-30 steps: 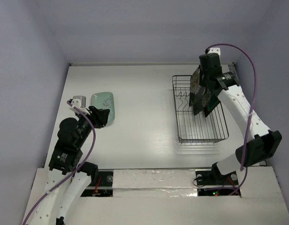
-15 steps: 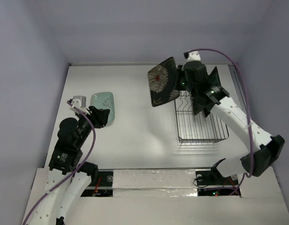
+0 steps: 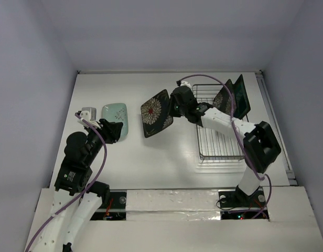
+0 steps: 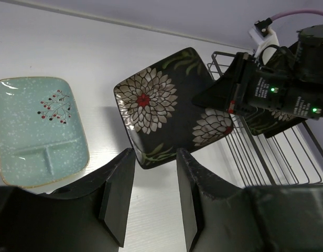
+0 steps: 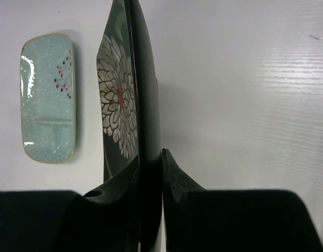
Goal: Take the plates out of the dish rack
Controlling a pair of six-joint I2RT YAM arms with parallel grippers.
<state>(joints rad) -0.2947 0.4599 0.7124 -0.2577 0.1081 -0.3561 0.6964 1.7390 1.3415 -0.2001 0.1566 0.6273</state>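
Observation:
My right gripper (image 3: 173, 106) is shut on the rim of a black plate with white flowers (image 3: 155, 113) and holds it tilted above the table, left of the dish rack (image 3: 219, 139). In the right wrist view the plate (image 5: 119, 100) stands edge-on between my fingers (image 5: 172, 173). A second black flower plate (image 3: 223, 100) and a dark teal-centred plate (image 3: 240, 96) stand in the rack's far end. The pale mint plate (image 3: 115, 117) lies flat at the left. My left gripper (image 3: 112, 130) is open and empty just beside it, and the held plate (image 4: 169, 107) shows beyond its fingers (image 4: 119, 184).
The wire rack (image 4: 287, 152) takes up the right side of the table. The white table (image 3: 161, 152) is walled by pale panels at the left, back and right. Both arm bases sit at the near edge.
My right gripper has lifted the black flower plate out of the rack and carried it left and lower, over the table's middle. The left arm has not moved.

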